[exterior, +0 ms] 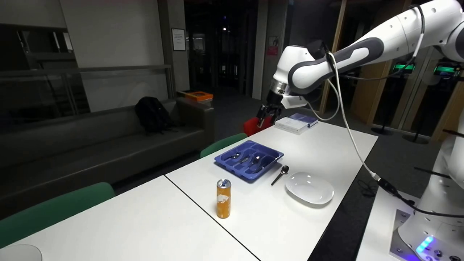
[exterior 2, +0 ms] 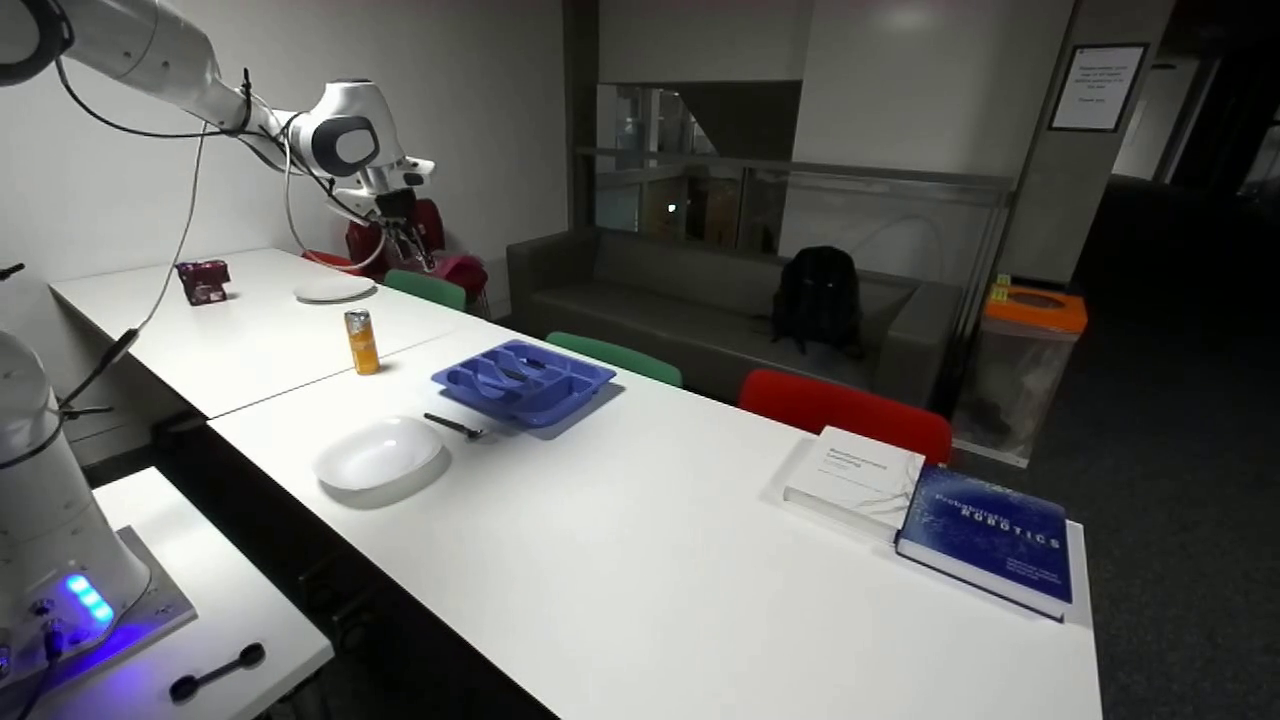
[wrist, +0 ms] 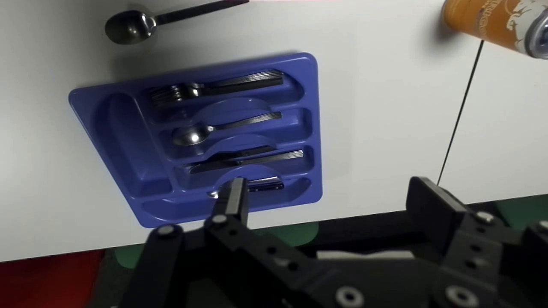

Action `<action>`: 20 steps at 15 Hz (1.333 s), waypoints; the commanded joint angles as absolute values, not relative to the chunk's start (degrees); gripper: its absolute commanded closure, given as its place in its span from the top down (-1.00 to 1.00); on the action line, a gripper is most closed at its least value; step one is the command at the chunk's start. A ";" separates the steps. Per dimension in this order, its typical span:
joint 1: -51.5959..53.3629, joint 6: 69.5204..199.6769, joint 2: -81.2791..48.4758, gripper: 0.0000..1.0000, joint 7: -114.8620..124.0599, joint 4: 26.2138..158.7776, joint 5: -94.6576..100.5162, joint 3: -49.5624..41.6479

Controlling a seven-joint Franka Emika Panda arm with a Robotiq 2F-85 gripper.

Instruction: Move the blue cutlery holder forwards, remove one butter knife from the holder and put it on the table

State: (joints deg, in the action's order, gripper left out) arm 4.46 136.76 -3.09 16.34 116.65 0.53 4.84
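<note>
In an exterior view, your arm [exterior: 395, 30] slopes down from upper right | wrist view: your gripper [wrist: 329, 188] has jaws released, spread wide | blue cutlery holder [wrist: 231, 109] left of centre, on white table [wrist: 372, 107]

Shared work or lounge area, office-like in character. Green chairs [exterior 2: 615, 357] and red chairs [exterior 2: 845, 408] line one long edge of the white table [exterior 2: 650, 570]; beyond that edge stand a sofa [exterior 2: 700, 305] bearing a black backpack [exterior 2: 820, 297], an orange-lidded bin [exterior 2: 1012, 365], and a pillar [exterior 2: 1065, 200] with a framed notice [exterior 2: 1098, 88]. At an end corner of the same edge lie two books [exterior 2: 985, 545], one titled Probabilistic Robotics. A robot arm [exterior: 402, 32] is mounted beside the opposite long edge.
</note>
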 commanded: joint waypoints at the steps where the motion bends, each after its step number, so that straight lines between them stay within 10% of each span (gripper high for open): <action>1: 4.29 141.59 -6.46 1.00 17.56 117.57 3.17 3.65; 20: 2.66 147.99 -26.38 1.00 8.11 111.93 -2.97 0.39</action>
